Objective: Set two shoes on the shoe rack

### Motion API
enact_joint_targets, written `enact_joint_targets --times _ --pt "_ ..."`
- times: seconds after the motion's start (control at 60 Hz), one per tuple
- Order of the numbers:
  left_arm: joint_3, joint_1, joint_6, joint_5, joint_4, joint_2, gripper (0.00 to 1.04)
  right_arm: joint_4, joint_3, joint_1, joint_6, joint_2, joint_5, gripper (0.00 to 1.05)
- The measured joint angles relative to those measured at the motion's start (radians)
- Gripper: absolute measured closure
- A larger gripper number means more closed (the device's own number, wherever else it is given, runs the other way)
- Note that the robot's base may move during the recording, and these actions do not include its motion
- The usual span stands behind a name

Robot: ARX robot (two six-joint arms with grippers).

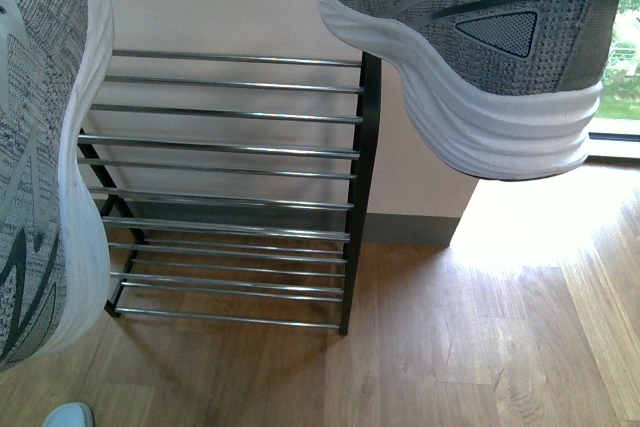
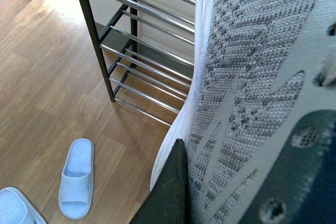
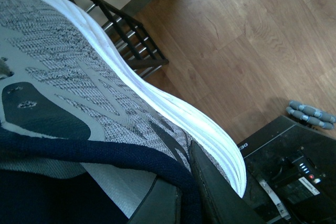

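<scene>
Two grey knit sneakers with white soles hang in the air in front of the shoe rack (image 1: pixel 230 147). In the front view, one sneaker (image 1: pixel 40 147) fills the left edge, heel down, and the other sneaker (image 1: pixel 480 37) is at the upper right, level with the rack's top. My left gripper (image 2: pixel 210 187) is shut on the first sneaker (image 2: pixel 252 77), with one black finger (image 2: pixel 169 192) against its side. Pinching the navy collar of the second sneaker (image 3: pixel 79 66) is my right gripper (image 3: pixel 184 182), also shut. No arm shows in the front view.
The rack (image 2: pixel 142 51) stands on wood floor against a beige wall. Two pale blue slippers (image 2: pixel 77 177) (image 2: pixel 16 208) lie on the floor left of it; one tip (image 1: pixel 68 415) shows in front. The robot's black base (image 3: pixel 283 171) is below the right sneaker.
</scene>
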Motion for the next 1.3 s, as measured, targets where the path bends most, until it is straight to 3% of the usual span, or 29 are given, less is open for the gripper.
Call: enact_joint_targets --times 0.233,0.517,0.633,0.8,0.9,1.034,1.117,1.2,1.3 --pt "0.0 0.0 0.0 0.0 0.0 0.0 1.03 -0.005 0.023 0.01 -0.011 0.027 0.092 1.03" --pt "0.0 0.0 0.0 0.0 0.0 0.0 1.03 0.03 0.022 0.007 -0.052 0.034 0.37 1.03" --pt "0.0 0.0 0.0 0.0 0.0 0.0 1.03 0.036 0.007 0.003 -0.051 0.028 0.385 1.03" --pt "0.0 0.0 0.0 0.0 0.0 0.0 1.03 0.184 -0.074 -0.006 -0.151 -0.021 0.302 1.03" --pt "0.0 0.0 0.0 0.0 0.0 0.0 1.03 0.401 -0.184 -0.044 -0.303 -0.113 0.181 1.03" --pt "0.0 0.0 0.0 0.0 0.0 0.0 1.03 0.68 -0.402 -0.204 -0.541 -0.325 -0.08 1.03" --pt "0.0 0.0 0.0 0.0 0.0 0.0 1.03 0.745 -0.465 -0.287 -0.62 -0.391 -0.195 1.03" --pt "0.0 0.0 0.0 -0.005 0.0 0.0 1.03 0.756 -0.424 -0.227 -0.631 -0.368 -0.083 1.03" --pt "0.0 -0.003 0.0 0.008 0.0 0.0 1.03 0.859 -0.426 -0.174 -0.678 -0.354 -0.138 1.03"
